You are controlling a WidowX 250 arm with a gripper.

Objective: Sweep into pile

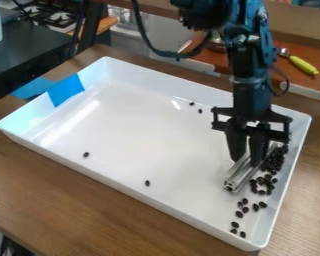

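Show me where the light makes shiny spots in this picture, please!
In the camera view, a long white streak of glare runs along the floor of the tray near its left wall; a smaller bright spot sits just left of two dark beans toward the far wall; and the metal bar has pale gleams along it.

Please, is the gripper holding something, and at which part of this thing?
Yes, the gripper appears to hold the metal bar around its middle, with the near end sticking out toward the camera.
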